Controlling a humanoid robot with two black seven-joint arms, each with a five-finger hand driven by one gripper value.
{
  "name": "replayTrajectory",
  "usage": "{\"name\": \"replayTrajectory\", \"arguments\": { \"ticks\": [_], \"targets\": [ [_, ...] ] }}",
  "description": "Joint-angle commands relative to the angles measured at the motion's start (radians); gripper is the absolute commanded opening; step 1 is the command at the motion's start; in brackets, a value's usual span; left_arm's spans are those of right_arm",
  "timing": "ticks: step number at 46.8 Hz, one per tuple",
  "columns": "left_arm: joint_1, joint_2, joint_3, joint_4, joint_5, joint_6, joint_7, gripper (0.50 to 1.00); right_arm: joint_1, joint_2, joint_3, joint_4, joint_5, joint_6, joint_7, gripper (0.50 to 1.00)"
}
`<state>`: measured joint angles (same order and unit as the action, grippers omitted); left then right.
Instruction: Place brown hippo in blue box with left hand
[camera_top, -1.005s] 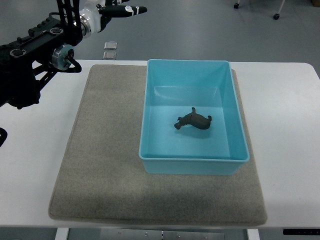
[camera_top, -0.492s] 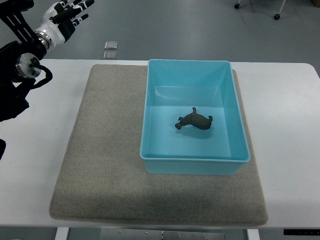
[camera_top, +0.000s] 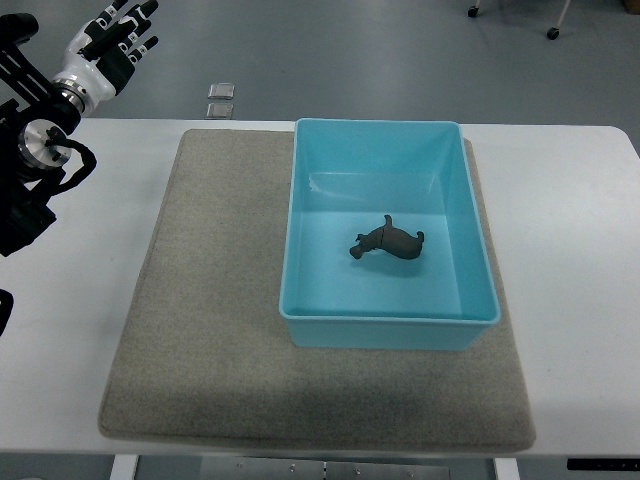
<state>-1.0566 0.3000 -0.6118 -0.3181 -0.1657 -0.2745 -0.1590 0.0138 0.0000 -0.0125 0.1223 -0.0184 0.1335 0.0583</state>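
You see a glossy, smooth plastic blue box (camera_top: 385, 320) on a rough, matt grey cloth mat (camera_top: 210, 330), well right of your left hand (camera_top: 108, 42) (hard black-and-white shell); the brown hippo (camera_top: 388, 241) looks matt.

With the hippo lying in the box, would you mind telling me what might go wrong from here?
1. The brown hippo lies on its side on the blue box floor; a nudge to the box could make it slide.
2. The left hand is raised past the table's far-left corner, fingers spread, and the arm hangs over the white table; lowering carelessly might hit the edge or catch the grey mat.
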Motion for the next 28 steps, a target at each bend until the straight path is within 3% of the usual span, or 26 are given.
{"name": "replayTrajectory", "arguments": {
  "ticks": [1, 28],
  "targets": [
    [0.015, -0.010, -0.022, -0.001, 0.000, -0.008, 0.001, 0.996, 0.000, 0.000, 0.000, 0.000, 0.000, 0.000, 0.000, 0.936],
    [0.073, -0.053, -0.115, -0.021, 0.002, -0.038, 0.001, 0.996, 0.000, 0.000, 0.000, 0.000, 0.000, 0.000, 0.000, 0.936]
  ]
}}
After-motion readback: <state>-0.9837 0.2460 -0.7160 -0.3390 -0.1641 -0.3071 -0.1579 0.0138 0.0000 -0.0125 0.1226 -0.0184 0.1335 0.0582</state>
